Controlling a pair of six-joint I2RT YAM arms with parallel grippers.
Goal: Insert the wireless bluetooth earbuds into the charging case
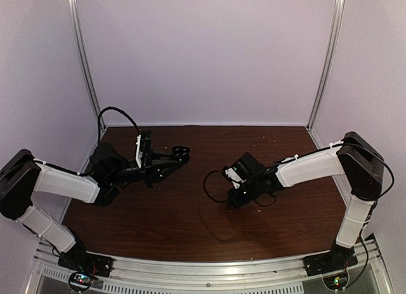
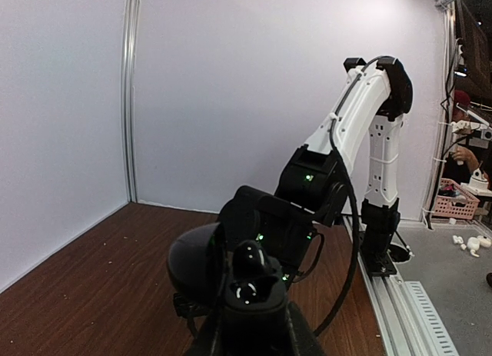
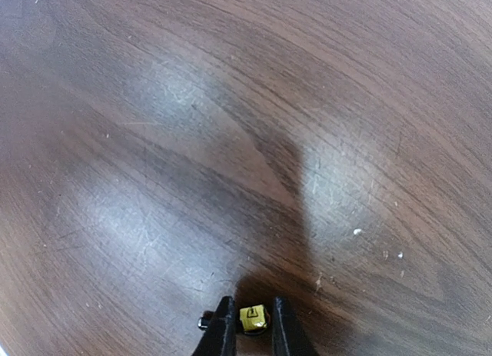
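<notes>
Left: your left end effector is closed on the charging case, a smooth black rounded shell held clear of the worktop. Judged from the left wrist view, its lid is swung open to one side. A small dark bump above the fingers may be one of the wireless bluetooth earbuds, already seated, though that is not certain. Right: your right end effector hangs close over the worktop, its fingers narrowly apart around a tiny yellowish piece with a dark rim. Whether this is the other bud, and whether it is pinched or merely bracketed, cannot be told. No loose bud shows elsewhere. Expect both items to be light, rigid and glossy, likely to slip or pop sideways under pressure. Take a bud gently across its broadest body, and hold the case by its base so the wells stay free.
</notes>
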